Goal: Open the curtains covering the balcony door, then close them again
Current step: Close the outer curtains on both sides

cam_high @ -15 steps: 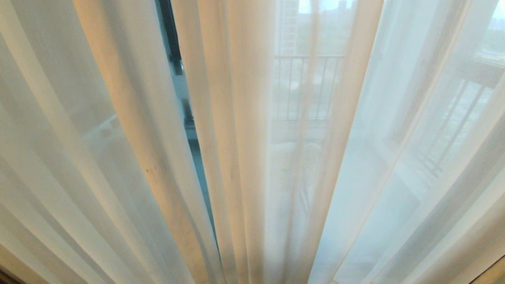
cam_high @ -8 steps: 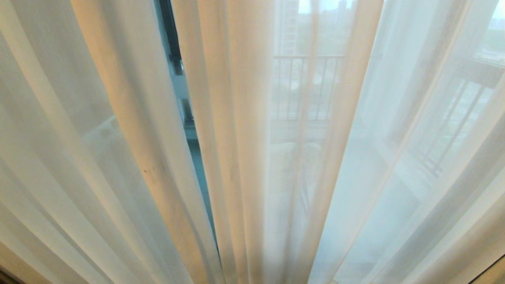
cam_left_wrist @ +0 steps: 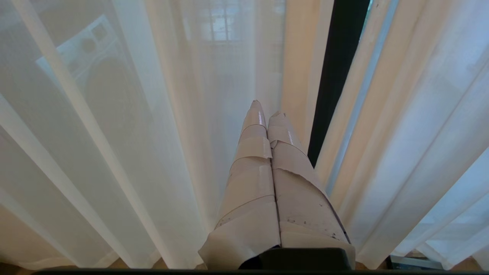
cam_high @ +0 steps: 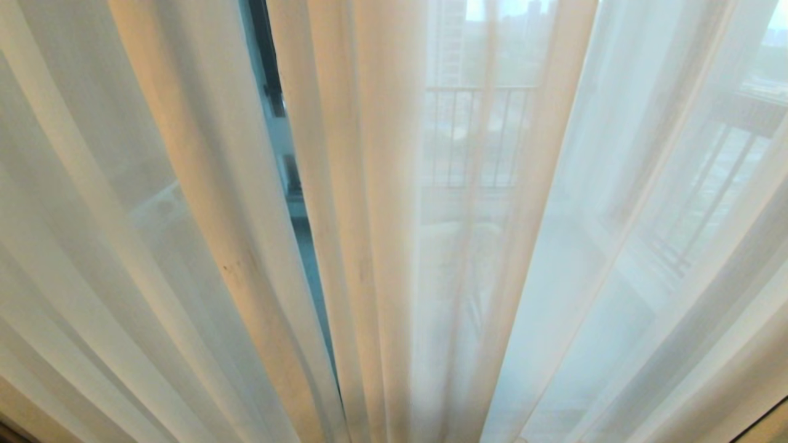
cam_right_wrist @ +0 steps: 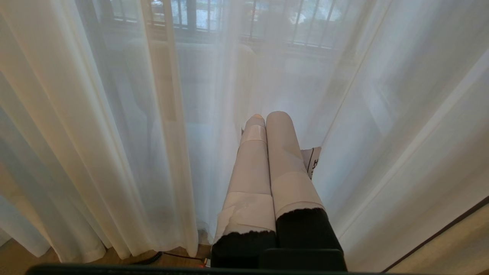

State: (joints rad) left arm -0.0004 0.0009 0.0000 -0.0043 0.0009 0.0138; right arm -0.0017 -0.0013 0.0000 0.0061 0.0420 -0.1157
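The curtains hang drawn across the whole head view, as thin white sheers in long pleats: a left panel (cam_high: 154, 215) and a right panel (cam_high: 381, 215). Between them runs a narrow slit that shows the dark frame of the balcony door (cam_high: 266, 55). Neither gripper is in the head view. My left gripper (cam_left_wrist: 267, 110) is shut with nothing in it, its taped fingers pointing at the sheer (cam_left_wrist: 153, 114) just beside the black door frame (cam_left_wrist: 340, 68). My right gripper (cam_right_wrist: 267, 116) is also shut and empty, close before the sheer (cam_right_wrist: 114, 133).
Through the fabric I see a barred railing (cam_high: 474, 135) and, in the left wrist view, a washing machine (cam_left_wrist: 95, 76). Wooden floor (cam_right_wrist: 23, 252) shows under the curtain hem, with a black cable (cam_right_wrist: 160, 256) lying on it.
The left panel's edge fold has swayed very slightly to the left, widening the slit a little. Nothing else differs.
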